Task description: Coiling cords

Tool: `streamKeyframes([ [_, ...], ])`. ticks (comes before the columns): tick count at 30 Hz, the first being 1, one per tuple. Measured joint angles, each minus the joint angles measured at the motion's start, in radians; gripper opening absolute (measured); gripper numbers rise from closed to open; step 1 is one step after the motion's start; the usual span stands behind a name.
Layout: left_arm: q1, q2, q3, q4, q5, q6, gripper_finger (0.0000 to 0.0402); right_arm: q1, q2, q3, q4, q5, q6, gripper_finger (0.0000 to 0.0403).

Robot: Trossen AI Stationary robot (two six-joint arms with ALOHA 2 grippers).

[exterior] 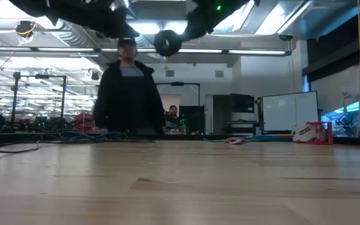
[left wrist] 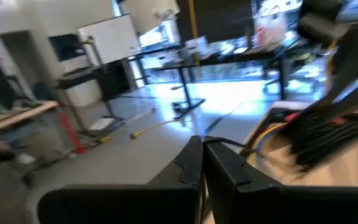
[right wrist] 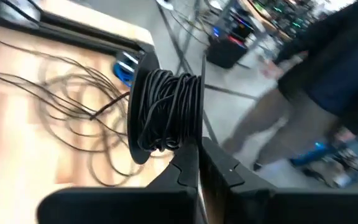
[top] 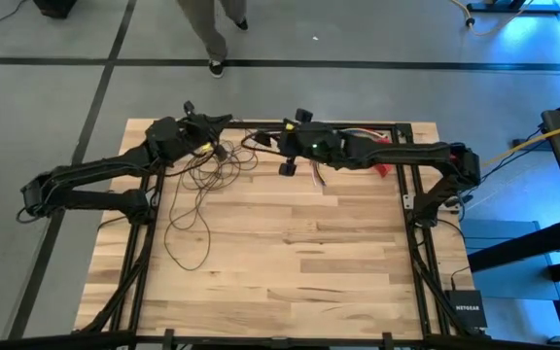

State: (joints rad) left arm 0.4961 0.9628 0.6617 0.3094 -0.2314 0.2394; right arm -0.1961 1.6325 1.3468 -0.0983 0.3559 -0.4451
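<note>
Wound cord on a black spool (right wrist: 163, 112) sits nearest the lens in the right wrist view, many turns already packed between its flanges, just past the tips of that arm's own fingers. Going left to right along the far edge of the surface (top: 290, 282): the left end effector (top: 217, 122) hovers clenched near the far-left corner, apparently pinching the cords (top: 202, 185), whose loose loops trail from it toward the middle. Just right of the loops, the right end effector (top: 285, 146) is clenched too, with the spool hanging close beneath it. Winding looks under way, with plenty of slack left. Next move, as I judge it, calls for feeding another length onto the spool while keeping the strand taut so the loose loops don't snag
</note>
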Motion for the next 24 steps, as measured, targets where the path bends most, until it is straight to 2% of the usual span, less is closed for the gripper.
streamKeyframes([
  [3,0.0,-0.002,0.0,-0.015,0.07,-0.064,0.0003,-0.014,0.04,-0.001,0.05,0.058,-0.005,0.0005],
  [7,-0.015,0.022,0.0,-0.013,0.142,-0.137,0.0003,-0.029,0.078,-0.002,0.116,0.071,-0.008,0.0005],
  [16,-0.086,0.103,0.0,0.017,0.155,-0.202,0.0003,-0.04,0.124,-0.003,0.252,0.075,-0.001,0.0005],
  [24,-0.135,0.184,0.002,0.179,0.157,-0.206,0.0003,-0.04,0.124,-0.003,0.283,0.04,0.032,0.0005],
])
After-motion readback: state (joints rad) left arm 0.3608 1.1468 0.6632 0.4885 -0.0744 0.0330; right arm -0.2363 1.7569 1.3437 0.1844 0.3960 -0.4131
